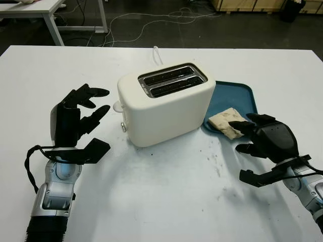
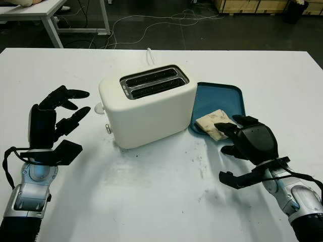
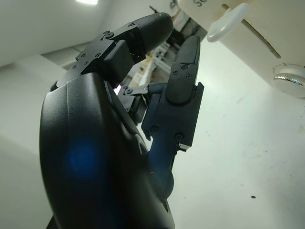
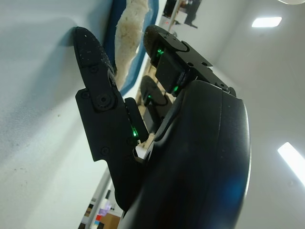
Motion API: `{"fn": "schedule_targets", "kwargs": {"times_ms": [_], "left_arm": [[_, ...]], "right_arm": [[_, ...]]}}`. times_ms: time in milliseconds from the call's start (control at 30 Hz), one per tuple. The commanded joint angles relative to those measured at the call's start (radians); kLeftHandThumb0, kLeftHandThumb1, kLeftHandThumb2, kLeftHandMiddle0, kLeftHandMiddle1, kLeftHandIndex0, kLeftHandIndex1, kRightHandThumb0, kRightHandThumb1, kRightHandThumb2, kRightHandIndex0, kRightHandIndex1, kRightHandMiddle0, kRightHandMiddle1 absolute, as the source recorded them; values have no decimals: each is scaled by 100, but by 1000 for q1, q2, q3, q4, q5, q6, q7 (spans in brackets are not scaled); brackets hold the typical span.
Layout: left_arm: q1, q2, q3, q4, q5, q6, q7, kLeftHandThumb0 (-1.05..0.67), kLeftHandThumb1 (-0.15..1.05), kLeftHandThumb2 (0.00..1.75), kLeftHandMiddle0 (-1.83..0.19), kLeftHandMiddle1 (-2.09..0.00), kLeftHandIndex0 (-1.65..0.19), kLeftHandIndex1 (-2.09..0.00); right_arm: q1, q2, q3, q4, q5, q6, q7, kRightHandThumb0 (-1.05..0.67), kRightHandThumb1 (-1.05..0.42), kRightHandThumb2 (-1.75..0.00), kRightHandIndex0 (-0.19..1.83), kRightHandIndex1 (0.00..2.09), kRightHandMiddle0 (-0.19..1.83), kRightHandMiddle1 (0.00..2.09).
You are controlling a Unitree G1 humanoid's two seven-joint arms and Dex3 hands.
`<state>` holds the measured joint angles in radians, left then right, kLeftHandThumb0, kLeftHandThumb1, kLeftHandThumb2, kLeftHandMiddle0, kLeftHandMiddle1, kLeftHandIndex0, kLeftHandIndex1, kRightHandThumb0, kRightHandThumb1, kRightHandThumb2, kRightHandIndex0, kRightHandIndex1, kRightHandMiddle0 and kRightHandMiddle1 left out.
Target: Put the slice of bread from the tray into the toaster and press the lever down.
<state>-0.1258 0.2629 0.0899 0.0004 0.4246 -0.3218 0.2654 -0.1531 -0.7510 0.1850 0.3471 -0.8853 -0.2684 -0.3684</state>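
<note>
Reaching over the near edge of the teal tray (image 1: pixel 237 96), the right hand (image 1: pixel 265 137) sits at about four o'clock from the toaster (image 1: pixel 165 103), its fingers (image 1: pixel 241 126) extended over the slice of bread (image 1: pixel 225 122) and holding nothing; whether the fingertips actually touch the bread I cannot tell. In the right wrist view the thumb (image 4: pixel 97 102) points down toward the white table (image 4: pixel 33 119) just beside the tray's rim, with the pale, rough edge of the slice (image 4: pixel 129 33) standing up past it. The bread lies in the near left corner of the tray, partly over the rim, close to the toaster's right-hand wall. The tray itself sits at three o'clock from the toaster, touching or almost touching its side.

The left hand (image 1: pixel 81 113) is raised off the table at nine o'clock from the toaster, open and empty, palm turned toward the appliance and fingertips just short of its lever. From the left wrist view its fingers (image 3: pixel 183 86) point at the toaster's end face, where the white lever (image 3: pixel 226 24) juts out in its slot above a silver knob (image 3: pixel 290 78).

The cream two-slot toaster stands mid-table, both slots (image 1: pixel 171 80) empty, lever at its upper position, and a white cord (image 1: pixel 157 54) runs from its back toward twelve o'clock
</note>
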Motion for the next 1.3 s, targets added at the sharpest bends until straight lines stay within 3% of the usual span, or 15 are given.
{"fn": "schedule_targets", "kwargs": {"times_ms": [0, 533, 633, 733, 767, 800, 867, 1100, 1267], "left_arm": [[0, 1, -1, -4, -3, -8, 7, -35, 92, 15, -50, -151, -66, -78], [2, -2, -1, -5, -8, -6, 4, -33, 92, 14, -48, -153, -67, -77], [1, -1, -1, -2, -7, -10, 6, -33, 92, 14, -49, -152, -67, -78], [2, -2, 0, -5, -2, -1, 8, -35, 92, 15, -50, -151, -66, -77], [2, -3, 0, -4, -1, 0, 9, -35, 92, 14, -50, -151, -66, -77], [2, -3, 0, -5, 0, 0, 9, -36, 92, 14, -51, -152, -67, -77], [4, -2, -1, -6, -2, -3, 7, -36, 92, 14, -50, -152, -67, -77], [6, -7, 0, -13, -10, 7, 0, -33, 92, 13, -49, -152, -67, -76], [5, -7, 1, -9, -10, 1, 1, -34, 92, 14, -50, -152, -67, -76]], "right_arm": [[4, 5, 24, 29, -13, 4, -8, -56, -72, -1, 57, 0, 71, 0], [-6, 10, 44, 46, 14, -5, -23, -52, -70, 0, 60, 1, 75, 1], [-7, 13, 44, 49, 17, -11, -35, -42, -74, -1, 64, 3, 81, 3], [-10, 6, 52, 56, 4, -20, -62, -33, -80, -2, 88, 16, 97, 8], [-10, 3, 54, 53, 5, -17, -56, -31, -83, -2, 92, 32, 103, 8], [-9, 2, 53, 47, 13, -16, -46, -30, -85, -1, 86, 72, 111, 6], [-7, 2, 53, 43, 16, -14, -41, -30, -87, 0, 83, 105, 120, 6], [-7, -1, 52, 42, 17, -27, -47, -38, -92, -6, 81, 124, 131, 10], [-9, -2, 55, 51, 13, -29, -57, -38, -92, -9, 78, 136, 129, 17]]}}
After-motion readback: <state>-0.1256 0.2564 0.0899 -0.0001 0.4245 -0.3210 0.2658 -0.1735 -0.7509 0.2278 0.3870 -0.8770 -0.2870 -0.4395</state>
